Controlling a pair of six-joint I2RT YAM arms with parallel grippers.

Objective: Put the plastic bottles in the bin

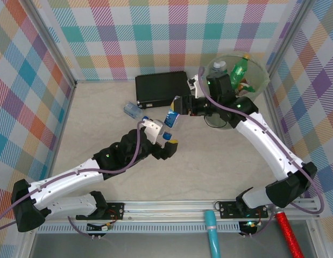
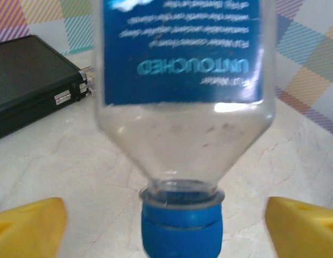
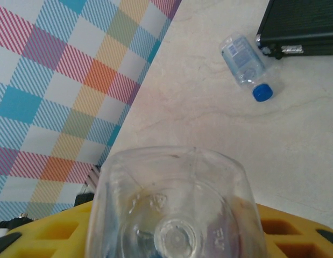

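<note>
Bright, even light; soft shadows. Between the blurred fingers (image 2: 26,226) of the left pincer (image 2: 166,228), the bottle (image 2: 182,107) is out of focus, with glare.

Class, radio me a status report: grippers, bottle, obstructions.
Left gripper open, fingers clear of blue-label bottle. Right gripper shut on it, mid-air. Black case beside bin, not blocking.

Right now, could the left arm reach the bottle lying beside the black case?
Probably yes, once clear of the held bottle: the left gripper is open, gripping nothing, and bare table lies between it and the lying bottle.
</note>
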